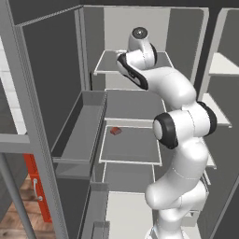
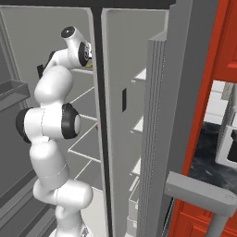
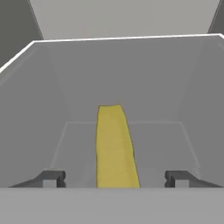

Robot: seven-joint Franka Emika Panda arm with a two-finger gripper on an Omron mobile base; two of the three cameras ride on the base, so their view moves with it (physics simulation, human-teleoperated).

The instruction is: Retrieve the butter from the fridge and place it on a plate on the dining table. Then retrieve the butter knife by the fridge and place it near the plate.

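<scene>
The fridge (image 1: 56,93) stands open and my arm reaches up into it, to the upper grey shelf (image 1: 106,63). In the hand view the butter (image 3: 114,146), a slim pale-yellow stick, lies lengthwise on that shelf (image 3: 166,87) and runs straight away from the hand. My gripper (image 3: 116,178) is open, one dark fingertip (image 3: 52,178) left of the stick's near end and the other to its right, both well apart from it. In the base views the hand is hidden behind my own wrist (image 1: 140,51).
A small reddish-brown lump (image 1: 115,131) lies on a lower shelf (image 1: 130,147). A deep door bin (image 1: 79,135) hangs on the open left door. The open right door (image 2: 157,139) and a red cabinet (image 2: 217,92) stand to the right. Shelf walls (image 3: 26,96) close in on both sides.
</scene>
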